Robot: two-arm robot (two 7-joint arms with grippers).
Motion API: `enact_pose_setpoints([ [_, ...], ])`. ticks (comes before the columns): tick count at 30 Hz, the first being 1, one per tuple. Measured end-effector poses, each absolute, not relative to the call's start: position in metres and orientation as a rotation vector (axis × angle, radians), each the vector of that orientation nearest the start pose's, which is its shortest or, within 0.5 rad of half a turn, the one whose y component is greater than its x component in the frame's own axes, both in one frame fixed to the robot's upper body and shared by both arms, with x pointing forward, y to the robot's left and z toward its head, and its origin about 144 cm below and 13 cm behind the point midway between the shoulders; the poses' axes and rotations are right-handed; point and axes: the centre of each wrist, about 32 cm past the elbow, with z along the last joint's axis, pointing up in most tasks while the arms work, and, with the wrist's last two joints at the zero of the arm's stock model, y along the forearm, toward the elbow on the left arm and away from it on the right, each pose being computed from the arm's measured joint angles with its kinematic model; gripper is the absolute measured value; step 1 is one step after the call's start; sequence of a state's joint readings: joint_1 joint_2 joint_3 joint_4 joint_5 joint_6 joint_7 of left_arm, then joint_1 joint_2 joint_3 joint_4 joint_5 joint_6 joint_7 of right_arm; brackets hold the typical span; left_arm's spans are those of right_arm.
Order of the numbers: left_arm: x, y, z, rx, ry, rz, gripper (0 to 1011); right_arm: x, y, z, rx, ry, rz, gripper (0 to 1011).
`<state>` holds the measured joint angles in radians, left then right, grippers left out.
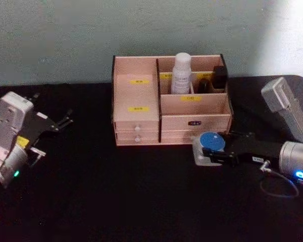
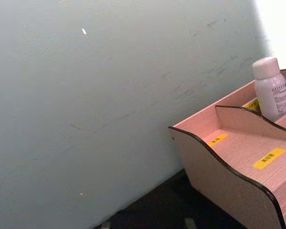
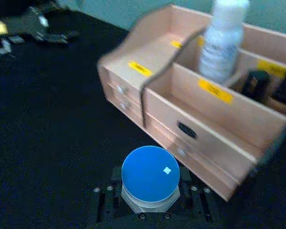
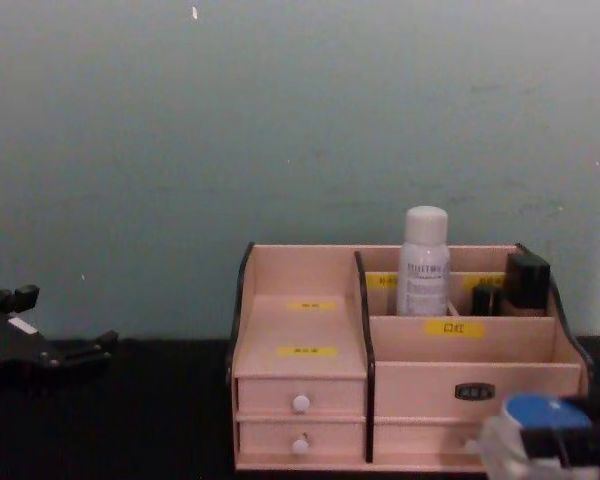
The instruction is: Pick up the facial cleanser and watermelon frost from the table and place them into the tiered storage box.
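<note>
1. The right gripper (image 1: 212, 153) reached in from the right, low over the black table (image 1: 116, 196). It was clamped on a small pale jar (image 1: 210, 141) with a round blue lid.
2. In the right wrist view the fingers (image 3: 106, 202) pressed both sides of the jar (image 3: 150, 172), with the lid facing up.
3. The jar was just in front of the right-hand lower drawers of the box (image 1: 136, 96), outside it. In the chest view the jar (image 4: 536, 414) overlapped the bottom right of the box (image 4: 300, 330). I could not tell whether the jar touched the table.
4. A white bottle (image 1: 181, 73) stood upright in a rear compartment of the box, right of the centre divider. It also showed in the chest view (image 4: 423, 262) and the left wrist view (image 2: 271, 90).
5. Two dark items (image 1: 219, 77) stood in the rear right compartment, beside the bottle.
6. The stepped left section of the box had yellow labels (image 1: 138, 108) and no items in it. The small drawers below it, with white knobs (image 1: 137, 129), were closed.
7. The left gripper (image 1: 51, 134) was parked at the far left of the table, well apart from the box. Its fingers looked spread and held nothing.
8. A pale green wall (image 1: 65, 40) stood behind the box.
</note>
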<state>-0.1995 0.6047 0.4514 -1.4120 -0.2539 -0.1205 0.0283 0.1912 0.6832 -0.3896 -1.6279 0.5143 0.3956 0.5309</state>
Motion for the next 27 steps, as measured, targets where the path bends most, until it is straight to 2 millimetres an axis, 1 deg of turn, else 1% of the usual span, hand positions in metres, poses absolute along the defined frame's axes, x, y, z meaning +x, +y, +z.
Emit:
enact_pose_setpoints([
  [7,0.489,0.31,1.14,0.304,-0.285,1.248,1001,0.498,-0.298,1.221,-0.356,0.198,-0.638,713],
  [11,0.489,0.31,1.14,0.304,-0.285,1.248,1001,0.506,-0.286,1.231,-0.333,0.171,-0.603,713],
  [12,0.489,0.31,1.14,0.305,-0.285,1.248,1001,0.506,-0.286,1.231,-0.333,0.171,-0.603,713],
  [19,0.489,0.31,1.14,0.304,-0.285,1.248,1001,0.52,-0.264,1.239,-0.31,0.125,-0.57,713],
  [27,0.489,0.31,1.14,0.304,-0.285,1.248,1001,0.535,-0.245,1.241,-0.314,0.094,-0.558,713],
])
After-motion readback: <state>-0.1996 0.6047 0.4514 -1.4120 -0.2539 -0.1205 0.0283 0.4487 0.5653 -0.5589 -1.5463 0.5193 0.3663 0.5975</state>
